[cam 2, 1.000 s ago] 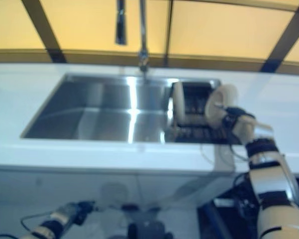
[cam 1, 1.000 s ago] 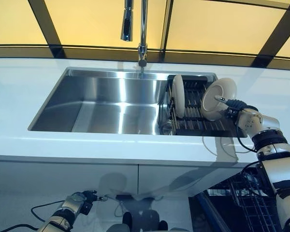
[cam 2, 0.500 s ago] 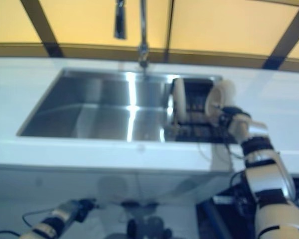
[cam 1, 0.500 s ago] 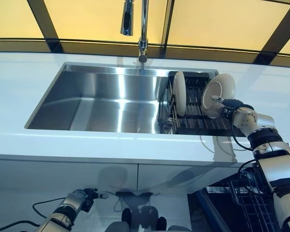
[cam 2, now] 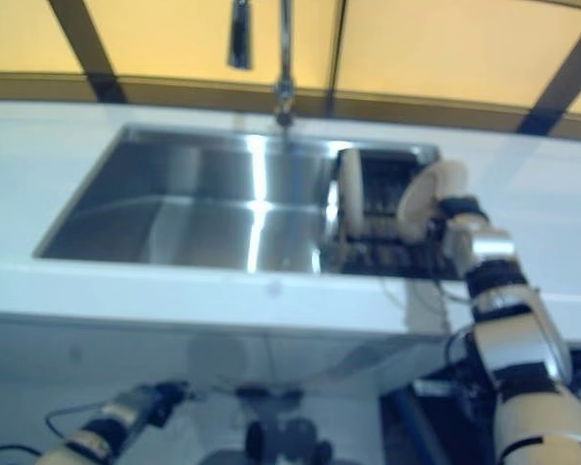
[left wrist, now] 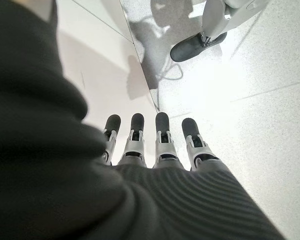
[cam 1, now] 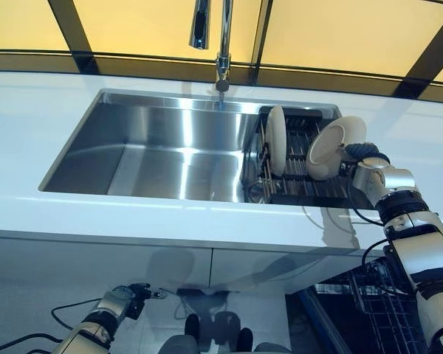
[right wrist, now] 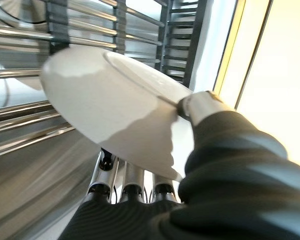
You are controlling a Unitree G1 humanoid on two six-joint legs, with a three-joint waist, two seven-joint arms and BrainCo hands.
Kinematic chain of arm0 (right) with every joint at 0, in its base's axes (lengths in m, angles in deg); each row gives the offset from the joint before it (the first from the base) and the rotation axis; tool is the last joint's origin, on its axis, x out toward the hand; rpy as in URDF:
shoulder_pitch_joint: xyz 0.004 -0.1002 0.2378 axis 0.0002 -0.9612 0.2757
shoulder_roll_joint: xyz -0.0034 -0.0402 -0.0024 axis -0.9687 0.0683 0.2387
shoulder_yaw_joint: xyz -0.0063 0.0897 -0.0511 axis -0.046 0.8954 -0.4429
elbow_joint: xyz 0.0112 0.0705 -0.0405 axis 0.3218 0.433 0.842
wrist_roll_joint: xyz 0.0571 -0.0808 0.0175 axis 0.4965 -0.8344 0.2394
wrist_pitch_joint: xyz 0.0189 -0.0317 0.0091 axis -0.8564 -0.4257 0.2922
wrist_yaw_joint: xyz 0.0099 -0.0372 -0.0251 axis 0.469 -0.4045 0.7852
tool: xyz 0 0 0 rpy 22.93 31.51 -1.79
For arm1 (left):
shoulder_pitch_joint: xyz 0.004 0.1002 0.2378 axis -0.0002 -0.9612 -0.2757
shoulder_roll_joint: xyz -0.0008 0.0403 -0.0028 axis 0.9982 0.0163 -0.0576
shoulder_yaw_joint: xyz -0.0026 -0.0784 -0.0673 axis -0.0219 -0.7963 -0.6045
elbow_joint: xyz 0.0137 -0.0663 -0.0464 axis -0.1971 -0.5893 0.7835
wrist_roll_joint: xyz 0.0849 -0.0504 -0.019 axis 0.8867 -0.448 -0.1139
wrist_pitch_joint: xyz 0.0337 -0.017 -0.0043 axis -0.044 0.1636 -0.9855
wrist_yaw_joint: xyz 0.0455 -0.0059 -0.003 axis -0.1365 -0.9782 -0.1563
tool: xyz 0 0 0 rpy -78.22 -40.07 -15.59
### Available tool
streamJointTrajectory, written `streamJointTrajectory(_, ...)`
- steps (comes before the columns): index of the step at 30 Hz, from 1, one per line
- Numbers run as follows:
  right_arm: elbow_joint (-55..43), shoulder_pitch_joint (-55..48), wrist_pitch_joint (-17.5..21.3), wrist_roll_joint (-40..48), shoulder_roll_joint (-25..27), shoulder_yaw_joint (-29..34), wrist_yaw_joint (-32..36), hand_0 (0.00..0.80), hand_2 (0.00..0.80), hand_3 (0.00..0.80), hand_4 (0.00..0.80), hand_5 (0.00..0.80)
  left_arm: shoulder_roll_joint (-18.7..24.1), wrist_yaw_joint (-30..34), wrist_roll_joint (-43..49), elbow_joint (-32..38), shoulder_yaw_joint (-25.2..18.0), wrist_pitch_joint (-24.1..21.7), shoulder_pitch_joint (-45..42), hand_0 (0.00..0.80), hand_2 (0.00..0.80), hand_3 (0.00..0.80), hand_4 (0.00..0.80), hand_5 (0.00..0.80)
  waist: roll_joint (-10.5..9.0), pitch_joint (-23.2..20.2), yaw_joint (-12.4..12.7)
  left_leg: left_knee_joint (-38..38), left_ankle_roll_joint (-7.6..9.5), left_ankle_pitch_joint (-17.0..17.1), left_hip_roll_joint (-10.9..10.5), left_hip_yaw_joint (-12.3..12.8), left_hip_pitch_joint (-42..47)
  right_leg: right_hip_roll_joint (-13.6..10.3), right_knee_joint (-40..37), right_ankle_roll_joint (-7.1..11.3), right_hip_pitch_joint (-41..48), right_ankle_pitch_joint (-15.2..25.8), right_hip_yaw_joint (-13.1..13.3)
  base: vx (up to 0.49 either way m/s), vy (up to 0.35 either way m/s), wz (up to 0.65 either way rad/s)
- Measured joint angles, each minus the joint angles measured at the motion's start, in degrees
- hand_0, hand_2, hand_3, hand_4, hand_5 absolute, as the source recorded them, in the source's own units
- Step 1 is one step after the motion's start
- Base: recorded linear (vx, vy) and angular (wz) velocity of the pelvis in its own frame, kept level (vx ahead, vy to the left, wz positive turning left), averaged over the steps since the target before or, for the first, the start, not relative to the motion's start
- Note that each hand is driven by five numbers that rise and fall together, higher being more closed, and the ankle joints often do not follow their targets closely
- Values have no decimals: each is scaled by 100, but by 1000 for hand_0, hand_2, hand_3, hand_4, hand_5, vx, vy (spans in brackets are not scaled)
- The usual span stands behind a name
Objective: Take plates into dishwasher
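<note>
A white plate [cam 1: 332, 147] is pinched at its rim by the right hand [cam 1: 365, 164] above the rack [cam 1: 299, 166]; being stiff, smooth and fragile, it must be gripped firmly.

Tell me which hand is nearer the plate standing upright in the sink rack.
Right. The right hand holds another plate just beside the upright plate; the left hand hangs far below the counter.

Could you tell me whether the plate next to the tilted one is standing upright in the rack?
Upright: the second plate stands on edge in the black dish rack, while the robot hand holds the tilted plate.
</note>
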Motion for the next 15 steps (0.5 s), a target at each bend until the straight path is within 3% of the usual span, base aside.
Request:
streamJointTrajectory(10, -323, 0, 247, -38, -14, -1, -163, 800, 800, 800, 800, 800, -74, -88, -1, 7, -4, -10, -7, 0, 0, 0, 0, 0, 6, 12, -4, 0, 1, 1, -1, -3, -55, 1, 2, 0, -46, 2, -4, 0, 0, 0)
streamJointTrajectory(15, -1249, 0, 677, -55, -33, 0, -301, 800, 800, 800, 800, 800, -80, -94, 3, 78, -10, -32, -54, 0, 0, 0, 0, 0, -3, 86, -17, -2, 2, 1, 0, -2, -50, 2, 5, 0, -44, 4, -3, -3, 6, 0)
